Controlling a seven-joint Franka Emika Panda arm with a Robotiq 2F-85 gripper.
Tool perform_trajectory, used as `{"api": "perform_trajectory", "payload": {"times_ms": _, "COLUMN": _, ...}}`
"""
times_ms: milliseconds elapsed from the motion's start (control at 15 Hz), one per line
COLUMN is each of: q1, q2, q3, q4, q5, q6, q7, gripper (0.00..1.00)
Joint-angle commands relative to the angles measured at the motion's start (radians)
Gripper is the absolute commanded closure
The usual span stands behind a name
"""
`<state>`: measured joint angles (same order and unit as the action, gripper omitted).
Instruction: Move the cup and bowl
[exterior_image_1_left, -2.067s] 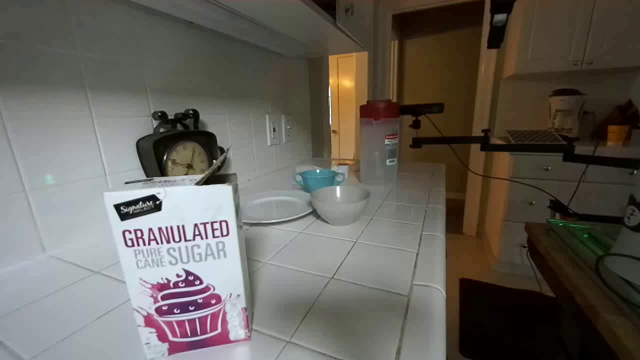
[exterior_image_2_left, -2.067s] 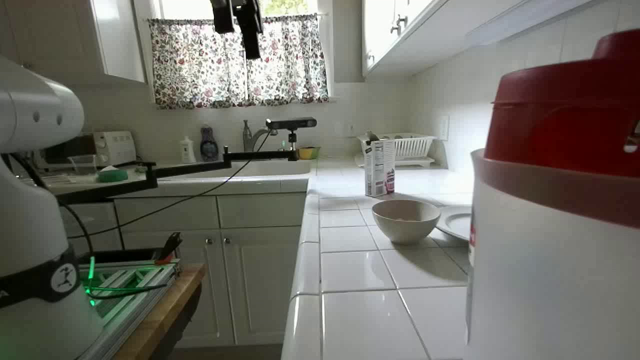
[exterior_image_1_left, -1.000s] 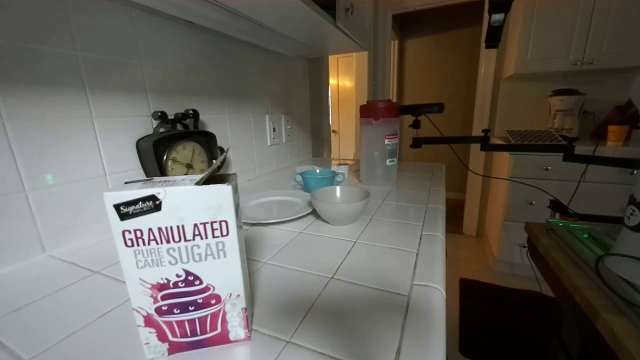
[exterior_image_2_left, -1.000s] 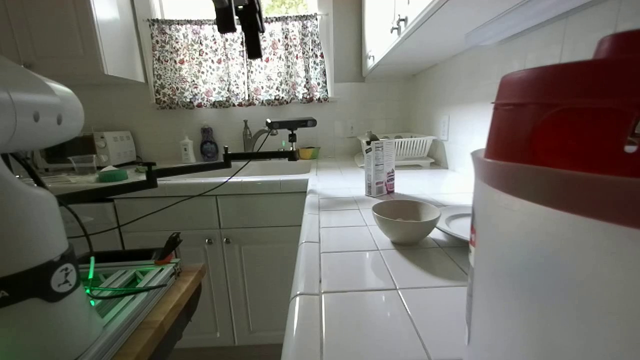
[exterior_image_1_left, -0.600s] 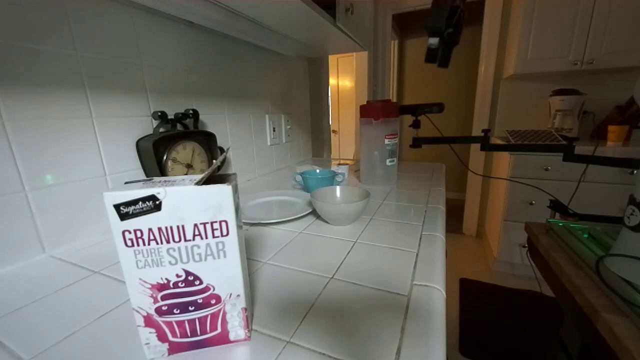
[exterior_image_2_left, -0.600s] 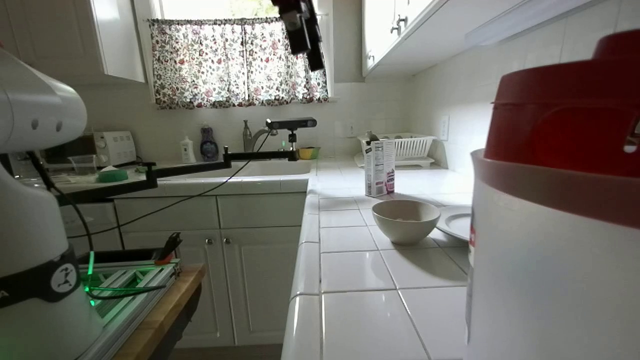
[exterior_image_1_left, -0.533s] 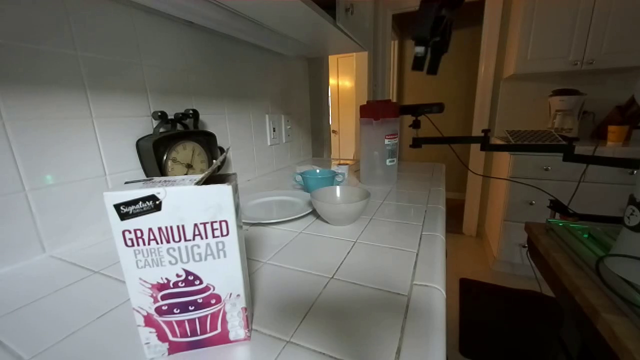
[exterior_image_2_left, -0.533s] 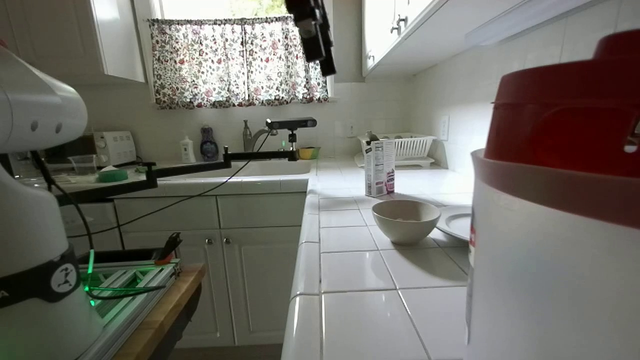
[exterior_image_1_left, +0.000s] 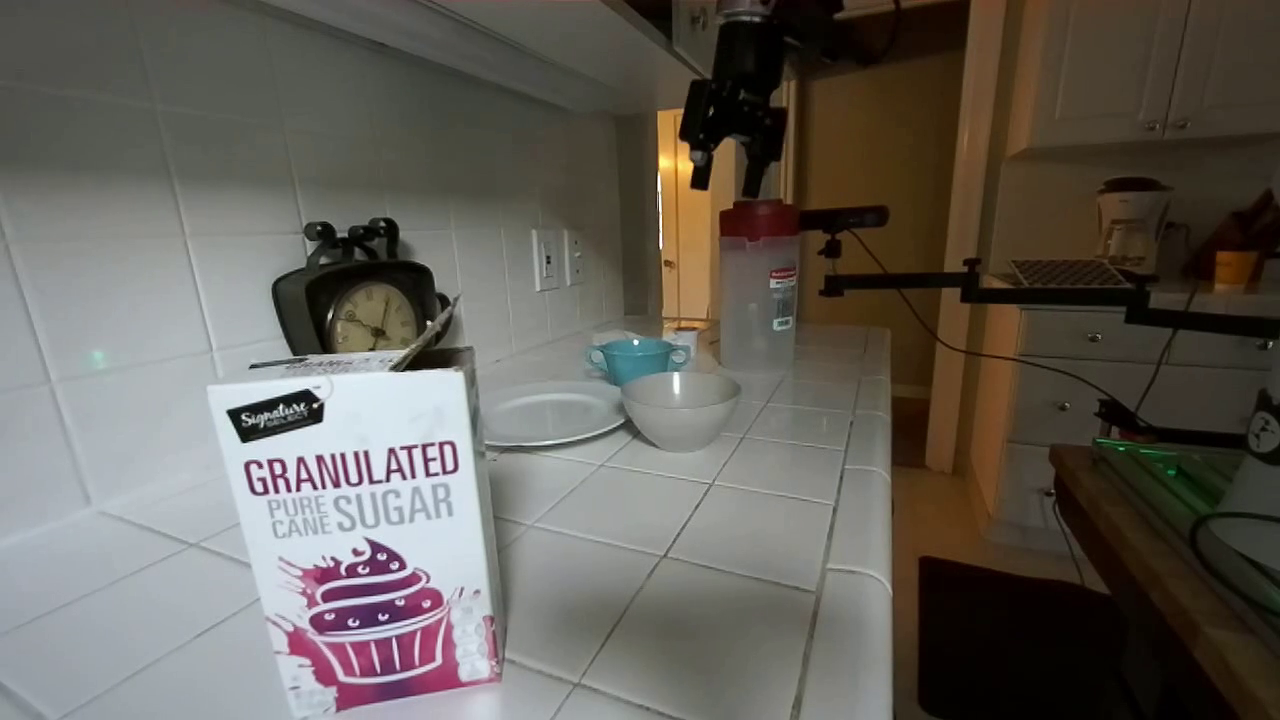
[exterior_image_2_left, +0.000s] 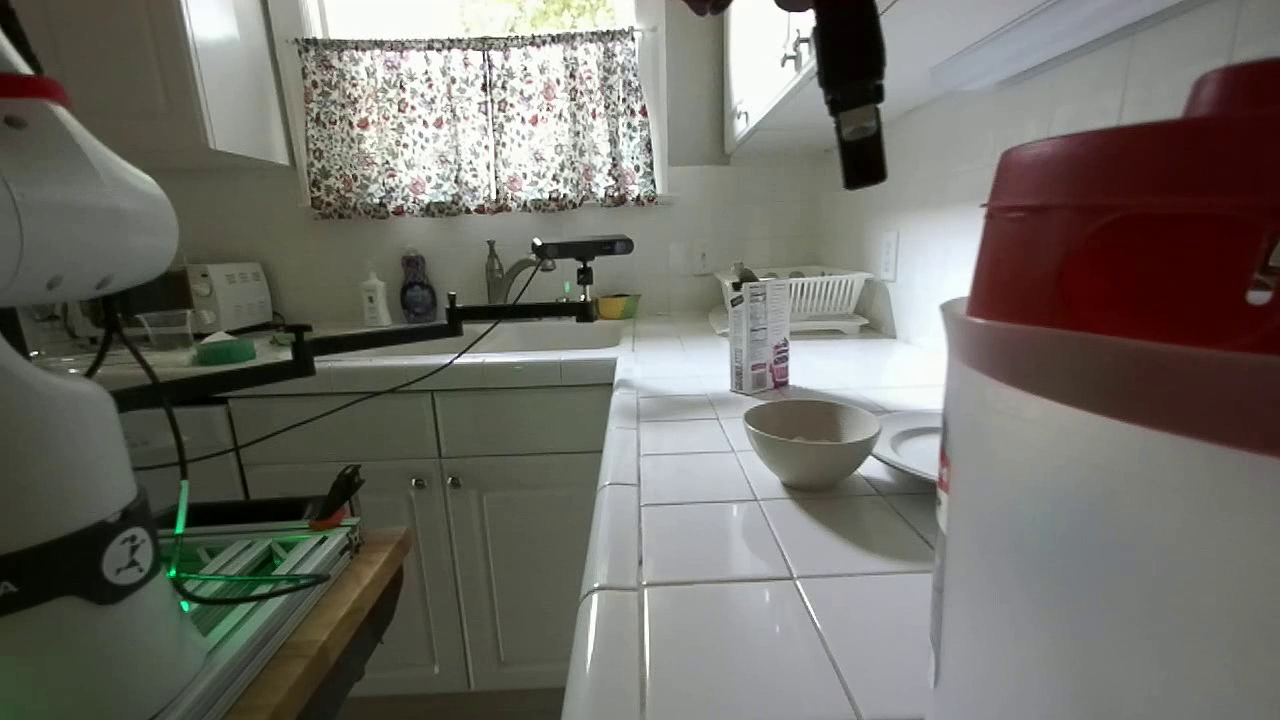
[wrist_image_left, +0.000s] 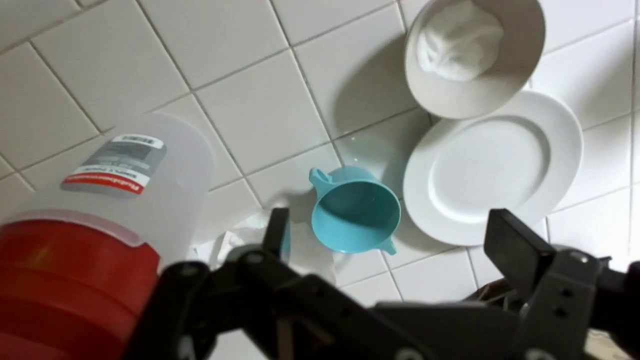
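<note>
"What was the surface like?"

"White tile. In an exterior view the counter (exterior_image_1_left: 690, 620) ran from the bottom of the frame back past its middle, with a sugar box (exterior_image_1_left: 350, 540) at lower left and a clock (exterior_image_1_left: 375, 318) behind it."

"And the room?"

"Dim, with a shadowy doorway (exterior_image_1_left: 930, 170) at upper right of centre. In an exterior view a flowered curtain (exterior_image_2_left: 480, 130) hung at upper left of centre, over the sink (exterior_image_2_left: 560, 338)."

"Where did the cup (wrist_image_left: 356, 215) and the bowl (wrist_image_left: 465, 97) stand?"

"In the wrist view the cup stood upright near the centre, between a red-lidded pitcher (wrist_image_left: 85, 260) at lower left and a plate (wrist_image_left: 487, 170) at right. The bowl was at upper right, just beside the plate, holding something white (wrist_image_left: 457, 45). Whether those two touched, I couldn't tell."

"And the gripper (exterior_image_1_left: 727, 184)?"

"Fingers spread wide, pointing down, high over the counter."

"What had changed from before?"

"In an exterior view it had shifted left and down, from the doorway to upper middle, above the pitcher. Cup, bowl and plate had stayed put."
</note>
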<state>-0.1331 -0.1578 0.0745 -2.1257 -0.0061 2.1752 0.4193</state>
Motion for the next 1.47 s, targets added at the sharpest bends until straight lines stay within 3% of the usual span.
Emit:
{"api": "perform_trajectory", "payload": {"times_ms": 0, "q1": 0.029, "q2": 0.035, "q3": -0.035, "q4": 0.029, "q5": -0.004, "q6": 0.008, "q7": 0.019, "gripper": 0.0}}
{"api": "perform_trajectory", "payload": {"times_ms": 267, "q1": 0.034, "q2": 0.063, "q3": -0.037, "q4": 0.059, "q5": -0.002, "q6": 0.008, "q7": 0.042, "gripper": 0.0}}
{"api": "perform_trajectory", "payload": {"times_ms": 533, "q1": 0.049, "q2": 0.073, "q3": -0.05, "q4": -0.024, "q5": -0.064, "q6": 0.193, "q7": -0.148, "gripper": 0.0}}
{"api": "perform_trajectory", "payload": {"times_ms": 1133, "q1": 0.056, "q2": 0.216, "q3": -0.086, "q4": -0.195, "q5": -0.018, "q6": 0.653, "q7": -0.57, "gripper": 0.0}}
{"api": "perform_trajectory", "payload": {"times_ms": 1267, "q1": 0.049, "q2": 0.262, "q3": -0.076, "q4": -0.206, "q5": 0.012, "q6": 0.745, "q7": -0.627, "gripper": 0.0}}
{"api": "perform_trajectory", "payload": {"times_ms": 1333, "q1": 0.057, "q2": 0.243, "q3": -0.087, "q4": -0.196, "q5": -0.032, "q6": 0.671, "q7": -0.536, "gripper": 0.0}}
{"api": "perform_trajectory", "payload": {"times_ms": 1400, "q1": 0.057, "q2": 0.258, "q3": -0.086, "q4": -0.197, "q5": -0.031, "q6": 0.687, "q7": -0.54, "gripper": 0.0}}
